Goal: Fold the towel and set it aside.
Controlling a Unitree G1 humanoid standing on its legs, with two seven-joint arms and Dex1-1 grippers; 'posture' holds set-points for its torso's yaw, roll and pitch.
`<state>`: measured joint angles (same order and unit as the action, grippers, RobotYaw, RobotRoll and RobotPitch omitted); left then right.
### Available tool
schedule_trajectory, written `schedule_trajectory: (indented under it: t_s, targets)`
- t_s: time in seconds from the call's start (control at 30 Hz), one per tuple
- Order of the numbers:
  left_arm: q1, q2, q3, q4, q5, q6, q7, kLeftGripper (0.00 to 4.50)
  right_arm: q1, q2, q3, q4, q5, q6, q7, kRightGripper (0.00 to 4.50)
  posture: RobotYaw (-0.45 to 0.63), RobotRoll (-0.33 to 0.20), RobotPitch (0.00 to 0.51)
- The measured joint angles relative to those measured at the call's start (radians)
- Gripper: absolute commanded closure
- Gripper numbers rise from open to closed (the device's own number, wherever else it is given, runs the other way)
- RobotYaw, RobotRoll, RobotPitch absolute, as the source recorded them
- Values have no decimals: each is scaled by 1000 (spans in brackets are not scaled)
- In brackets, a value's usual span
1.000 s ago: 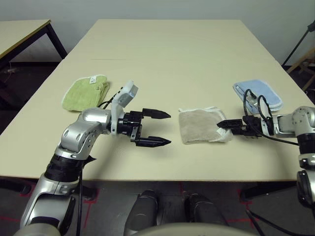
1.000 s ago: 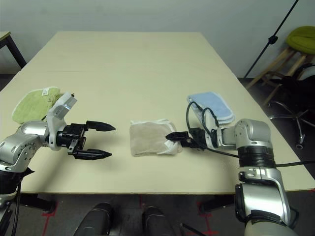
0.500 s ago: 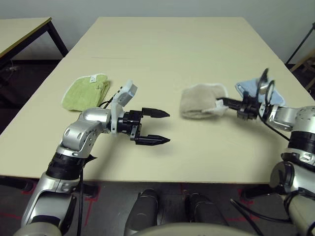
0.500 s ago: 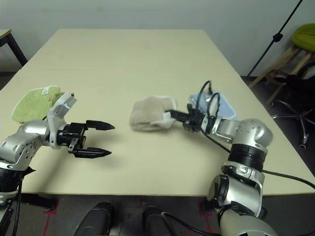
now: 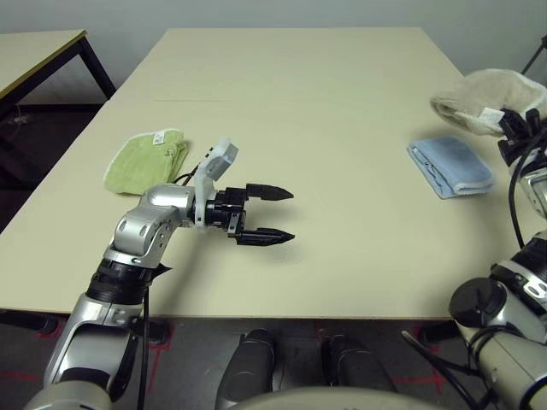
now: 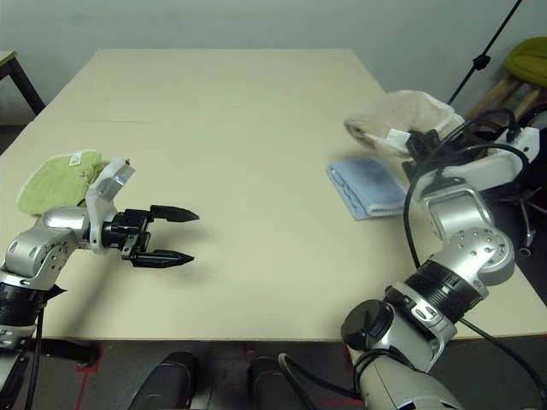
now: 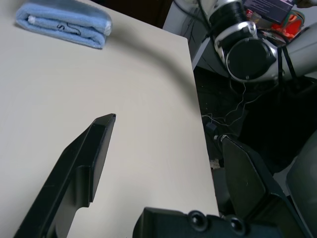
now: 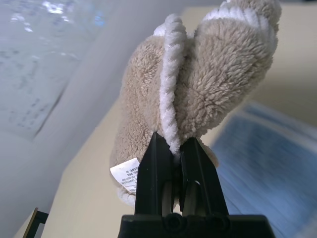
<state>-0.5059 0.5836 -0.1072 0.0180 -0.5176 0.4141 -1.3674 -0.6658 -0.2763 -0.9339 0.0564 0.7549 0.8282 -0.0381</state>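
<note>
The folded beige towel (image 6: 397,119) hangs in the air at the table's right edge, above and just beyond the light-blue towel. My right gripper (image 8: 173,163) is shut on its white-stitched edge, and the small white tag (image 8: 125,174) dangles beside the fingers. Over the front left of the table my left gripper (image 5: 269,213) hovers open with nothing between its fingers.
A folded light-blue towel (image 5: 450,166) lies near the right edge of the table (image 5: 325,102). A folded lime-green towel (image 5: 147,159) lies at the left, behind my left forearm. A stool and a stand are off the right side.
My right gripper has lifted the beige towel off the table's middle and swung it up to the right, past the light-blue towel. The left arm has stayed put.
</note>
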Motion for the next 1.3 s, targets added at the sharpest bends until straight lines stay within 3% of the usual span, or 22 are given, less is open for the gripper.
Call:
schedule_trajectory:
  t_s: [0.17,0.2,0.27,0.4,0.5,0.6,0.77,0.87,0.93,1.0,1.13,1.3]
  targets:
    - [-7,-3,0,6,5,-2,3,0,8,4,26,98,2,-81,-3,4479,65,0,77]
    - [-7,-3,0,6,5,-2,5,0,6,4,29,123,3,-96,-5,4247,74,0,75]
    - [-7,-3,1,5,6,-1,14,0,8,3,45,158,3,-107,-14,3749,79,0,75]
    - [6,0,4,-14,4,16,44,0,57,18,76,132,32,-87,-36,2272,76,0,82]
    - [28,10,13,-30,-3,52,74,0,119,40,92,39,71,-32,-84,1147,66,0,87]
    - [44,24,38,-77,-44,142,127,0,202,71,97,-145,183,79,-175,15,43,0,99]
    - [80,44,124,-153,-107,288,260,0,362,48,122,-401,424,254,-312,15,-10,0,108]
    - [109,13,213,-211,-166,381,401,0,469,-91,195,-498,616,352,-318,15,-18,0,108]
    - [119,-6,267,-233,-193,417,485,0,485,-172,239,-526,677,360,-299,15,-14,0,108]
    - [136,-28,326,-239,-186,403,577,0,475,-266,285,-543,621,322,-228,15,-4,0,105]
    - [170,-62,399,-156,-50,229,753,0,487,-367,378,-528,292,55,-33,15,15,0,102]
    - [181,-135,457,48,176,-127,1017,0,464,-337,512,-303,-93,-306,60,15,42,0,84]
